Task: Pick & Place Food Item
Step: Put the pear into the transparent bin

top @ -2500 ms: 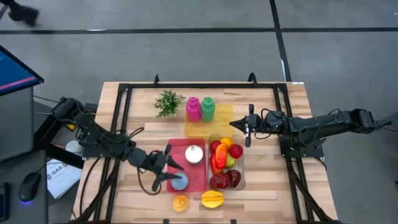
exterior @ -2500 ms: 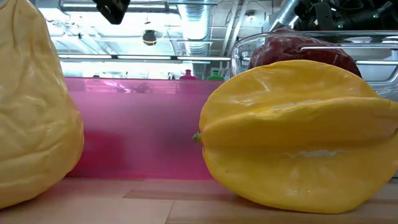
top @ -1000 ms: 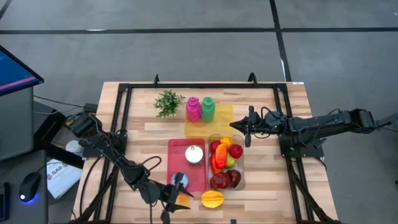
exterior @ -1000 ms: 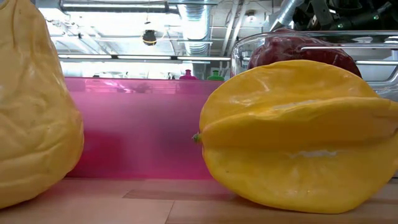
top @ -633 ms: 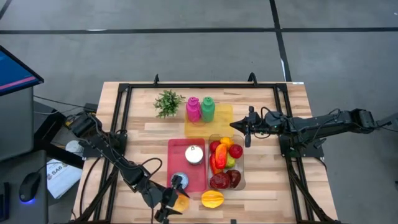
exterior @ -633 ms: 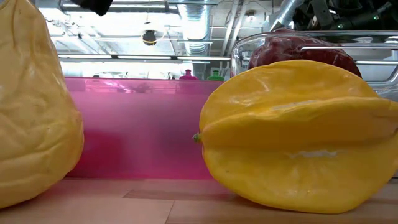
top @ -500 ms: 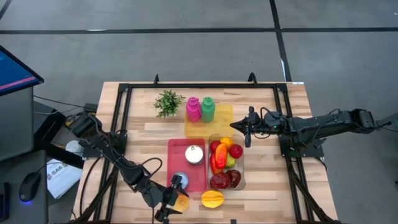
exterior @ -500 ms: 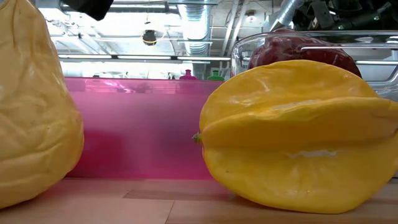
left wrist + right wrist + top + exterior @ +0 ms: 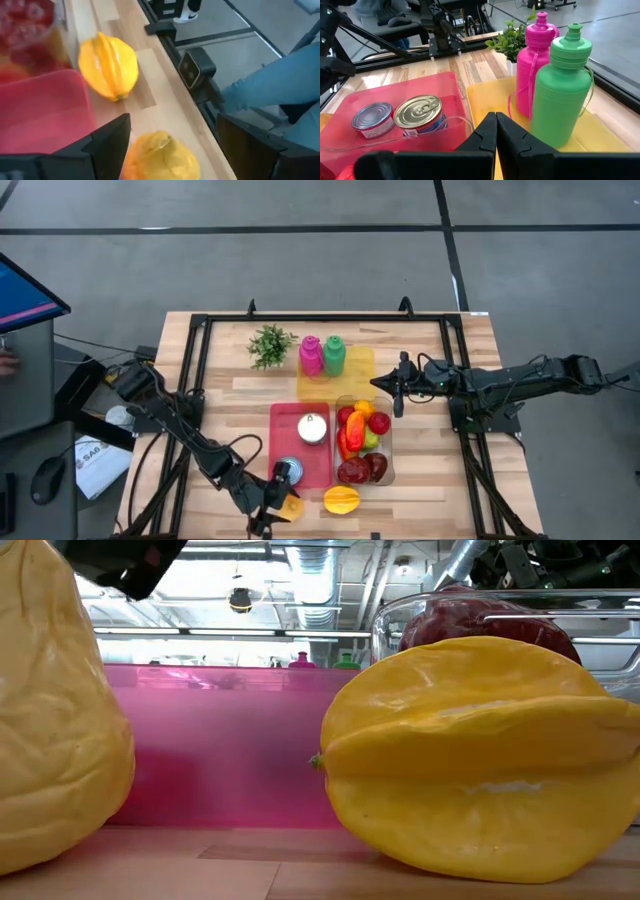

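Left gripper (image 9: 175, 150) spread open, straddling the yellow pear (image 9: 159, 157), seemingly not yet gripping.

Two dark jointed arms, black cables

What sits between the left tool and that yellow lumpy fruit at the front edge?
Nothing visible: the left tool is open right over the yellow lumpy fruit, fingers either side. The starfruit lies apart, beside it.

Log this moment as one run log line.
left gripper: open around yellow pear | right gripper: shut, idle | starfruit: on table
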Robot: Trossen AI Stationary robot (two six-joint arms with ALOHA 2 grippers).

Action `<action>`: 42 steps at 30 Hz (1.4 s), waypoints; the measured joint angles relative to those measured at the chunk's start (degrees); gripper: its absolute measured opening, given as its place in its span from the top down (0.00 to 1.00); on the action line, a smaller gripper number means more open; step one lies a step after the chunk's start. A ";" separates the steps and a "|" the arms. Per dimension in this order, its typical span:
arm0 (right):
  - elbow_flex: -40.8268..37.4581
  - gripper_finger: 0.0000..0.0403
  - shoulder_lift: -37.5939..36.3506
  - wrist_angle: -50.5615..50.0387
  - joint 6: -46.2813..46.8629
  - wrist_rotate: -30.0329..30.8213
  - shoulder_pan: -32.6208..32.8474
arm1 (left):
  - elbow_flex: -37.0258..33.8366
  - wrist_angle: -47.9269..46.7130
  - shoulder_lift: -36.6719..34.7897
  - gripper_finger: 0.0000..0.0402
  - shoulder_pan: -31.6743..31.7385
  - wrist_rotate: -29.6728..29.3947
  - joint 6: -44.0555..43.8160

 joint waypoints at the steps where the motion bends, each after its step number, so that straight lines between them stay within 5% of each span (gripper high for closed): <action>1: 0.00 1.00 0.02 0.00 0.00 0.01 0.00 | 0.04 0.15 0.46 0.30 0.00 0.07 -0.03; 12: 0.00 1.00 0.02 -0.22 0.00 -0.01 0.00 | -0.01 1.68 5.68 0.37 -0.24 0.89 -1.29; 26: 0.00 1.00 0.02 -0.24 0.00 0.01 0.00 | 0.10 -1.65 5.68 0.71 -0.22 1.01 -3.63; 35: 0.00 1.00 0.02 -0.22 0.08 -0.01 0.16 | -0.03 2.61 4.72 0.73 -0.05 0.84 -4.07; 42: 0.00 1.00 0.02 -0.07 0.42 -0.02 0.55 | -0.01 3.55 -3.67 0.74 1.83 -5.19 -0.74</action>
